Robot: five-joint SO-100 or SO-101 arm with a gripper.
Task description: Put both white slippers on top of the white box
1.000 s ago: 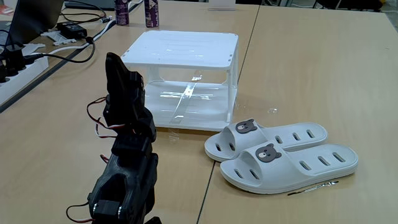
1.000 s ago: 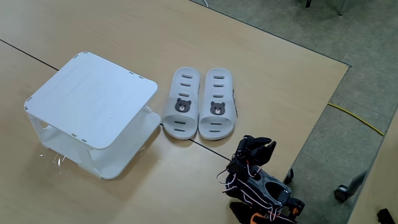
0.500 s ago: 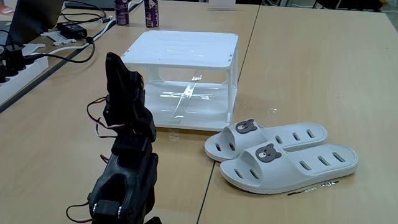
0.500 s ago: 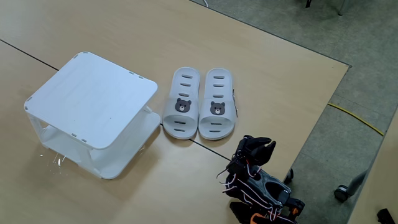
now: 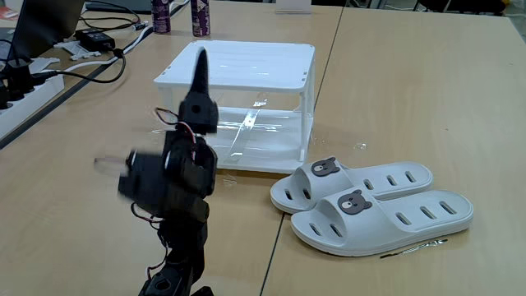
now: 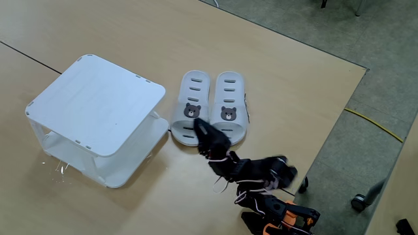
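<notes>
Arm was motion-blurred, gripper (image 6: 199, 124) reaching toward the slippers (image 6: 210, 108); the fingers were closed. It held nothing. Both slippers lay side by side, touching, on the wooden table (image 5: 411, 99) just beside the white box (image 6: 98, 104), box top bare, so neither was placed yet. The pair sat within easy reach, probably staged that way. Cables and a power strip (image 5: 25, 90) lay at the table edge in one fixed view; grey floor past the table in the other.

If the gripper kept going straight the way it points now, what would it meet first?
Probably the slippers: in a fixed view from above, the gripper points at their toe ends. Its height is unclear, so it might pass over them.
</notes>
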